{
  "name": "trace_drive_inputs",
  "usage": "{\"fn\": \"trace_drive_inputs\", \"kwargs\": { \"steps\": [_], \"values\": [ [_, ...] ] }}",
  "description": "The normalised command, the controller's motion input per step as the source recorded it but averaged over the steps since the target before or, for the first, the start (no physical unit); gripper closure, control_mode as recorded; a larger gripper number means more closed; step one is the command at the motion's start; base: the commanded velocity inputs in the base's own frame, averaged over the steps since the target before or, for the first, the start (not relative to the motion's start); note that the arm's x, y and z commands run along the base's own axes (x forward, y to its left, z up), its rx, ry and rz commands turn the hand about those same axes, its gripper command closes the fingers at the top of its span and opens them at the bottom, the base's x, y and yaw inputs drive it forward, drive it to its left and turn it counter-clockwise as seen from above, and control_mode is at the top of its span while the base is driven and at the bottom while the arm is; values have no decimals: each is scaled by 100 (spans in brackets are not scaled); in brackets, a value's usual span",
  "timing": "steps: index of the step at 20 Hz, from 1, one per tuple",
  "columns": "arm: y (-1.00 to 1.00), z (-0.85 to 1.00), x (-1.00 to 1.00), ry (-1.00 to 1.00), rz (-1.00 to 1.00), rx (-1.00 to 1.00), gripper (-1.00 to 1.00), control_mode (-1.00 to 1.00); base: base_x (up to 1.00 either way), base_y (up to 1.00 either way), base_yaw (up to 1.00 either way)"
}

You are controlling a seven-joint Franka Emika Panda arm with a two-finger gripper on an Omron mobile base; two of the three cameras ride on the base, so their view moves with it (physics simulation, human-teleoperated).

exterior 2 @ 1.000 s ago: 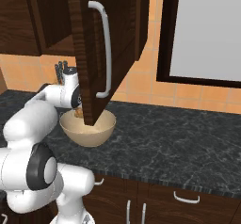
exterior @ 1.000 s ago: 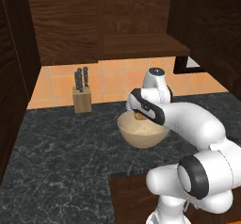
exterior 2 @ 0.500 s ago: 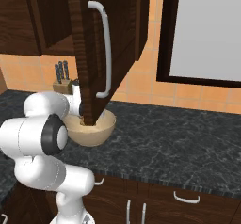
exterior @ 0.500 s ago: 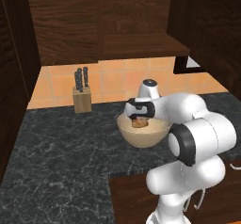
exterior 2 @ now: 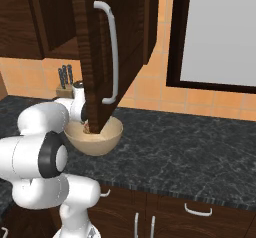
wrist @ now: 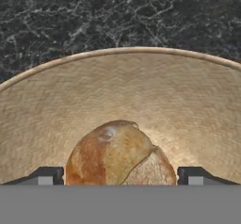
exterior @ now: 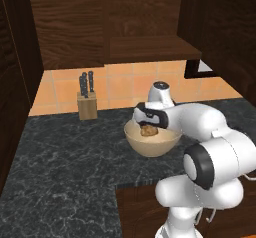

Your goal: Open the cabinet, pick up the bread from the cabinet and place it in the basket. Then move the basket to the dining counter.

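The tan basket (exterior: 152, 143) (exterior 2: 95, 138) stands on the black granite counter. Inside it lies the bread (exterior: 148, 130) (wrist: 121, 157), a tan-orange lump. My gripper (exterior: 146, 120) (wrist: 120, 175) is just over the bread, its fingertips (wrist: 47, 175) pressed against both sides of the lump. The cabinet (exterior 2: 100, 52) stands open above the basket, its door with the silver handle (exterior 2: 113, 57) swung out and hiding part of the basket rim in the right base view. The dining counter is out of view.
A knife block (exterior: 87, 105) (exterior 2: 64, 83) stands against the orange tiled wall to the left of the basket. Black granite counter (exterior: 60, 167) (exterior 2: 190, 154) stretches left and right. Brown drawers (exterior 2: 195, 212) run below its front edge.
My arm's elbow has risen while the hand stayed over the basket. The bread lies where it was.
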Motion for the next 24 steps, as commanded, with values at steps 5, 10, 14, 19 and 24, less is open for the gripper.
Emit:
{"fn": "trace_drive_inputs", "kwargs": {
  "steps": [5,10,14,19,24],
  "values": [
    [9,13,-62,-16,0,-6,-100,-100,0,0,0],
    [53,16,-40,-6,7,-10,-100,-100,0,0,0],
    [64,20,-11,6,15,-8,-100,-100,0,0,0],
    [22,-4,1,5,6,-6,-100,-100,0,0,0],
    [0,-29,0,6,1,-7,-100,-100,0,0,0]
  ]
}}
